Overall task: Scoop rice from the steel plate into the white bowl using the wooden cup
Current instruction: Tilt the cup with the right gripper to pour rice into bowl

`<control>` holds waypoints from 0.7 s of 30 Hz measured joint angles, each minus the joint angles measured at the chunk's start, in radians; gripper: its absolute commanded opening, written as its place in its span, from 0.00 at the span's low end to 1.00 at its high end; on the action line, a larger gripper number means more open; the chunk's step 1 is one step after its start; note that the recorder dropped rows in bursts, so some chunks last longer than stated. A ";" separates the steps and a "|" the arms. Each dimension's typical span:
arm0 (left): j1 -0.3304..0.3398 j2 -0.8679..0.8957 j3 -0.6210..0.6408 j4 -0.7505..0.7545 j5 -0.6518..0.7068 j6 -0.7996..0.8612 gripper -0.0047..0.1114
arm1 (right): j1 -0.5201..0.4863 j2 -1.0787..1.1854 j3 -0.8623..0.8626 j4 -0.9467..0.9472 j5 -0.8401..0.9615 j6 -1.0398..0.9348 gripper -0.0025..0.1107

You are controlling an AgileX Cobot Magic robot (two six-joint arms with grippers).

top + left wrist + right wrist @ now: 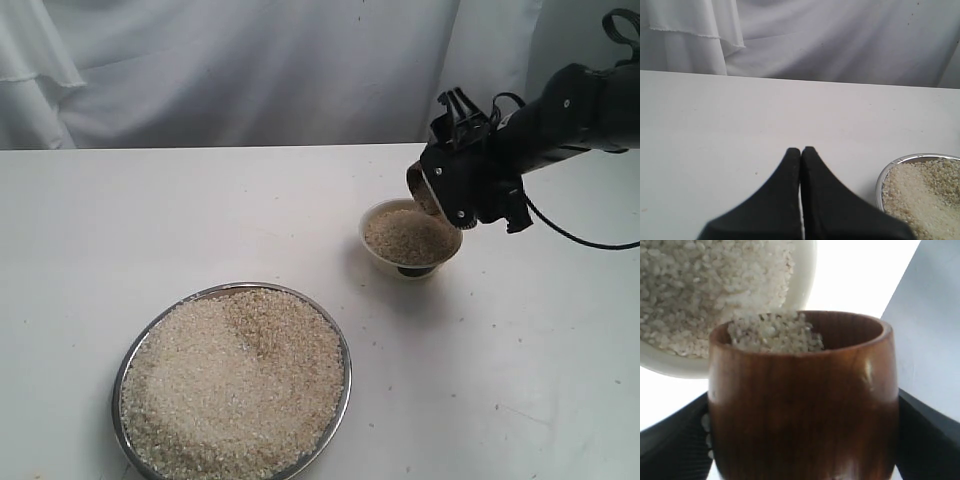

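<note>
Cup of rice tipped over the bowl

Left of the bowl (372, 250) and nearer the camera, the plate (128, 360) lies heaped with rice (235, 390). The left gripper (801, 150) is closed on nothing. Reaching in from the right, the right gripper (445, 190) clamps the tilted cup (805, 405) over the bowl's far rim.

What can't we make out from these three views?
- Right wrist view: the wooden cup blocks much of the white bowl; frame edges cut the rest.
- Exterior view: the right gripper hides most of the cup; the bottom edge cuts off the steel plate.
- Left wrist view: only a corner of the plate shows; bowl and cup out of frame.
</note>
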 measured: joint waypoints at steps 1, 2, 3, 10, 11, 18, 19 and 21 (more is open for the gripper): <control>0.000 0.000 0.000 0.000 0.000 0.000 0.04 | 0.000 0.000 0.000 -0.007 -0.005 0.000 0.02; 0.000 0.000 0.000 0.000 0.000 0.000 0.04 | 0.002 0.000 0.000 -0.015 -0.011 0.000 0.02; 0.000 0.000 0.000 0.000 0.000 0.000 0.04 | 0.002 0.000 0.000 -0.022 -0.014 0.000 0.02; 0.000 0.000 0.000 0.000 0.000 0.000 0.04 | 0.015 0.000 0.000 -0.102 -0.016 0.000 0.02; 0.000 0.000 0.000 0.000 0.000 0.000 0.04 | 0.017 0.000 0.000 -0.118 -0.016 0.000 0.02; 0.000 0.000 0.000 0.000 0.000 0.000 0.04 | 0.045 0.000 0.000 -0.180 -0.059 0.000 0.02; 0.000 0.000 0.000 0.000 0.000 0.000 0.04 | 0.050 0.000 0.000 -0.188 -0.058 0.000 0.02; 0.000 0.000 0.000 0.000 0.000 0.000 0.04 | 0.054 0.000 0.000 -0.203 -0.061 0.000 0.02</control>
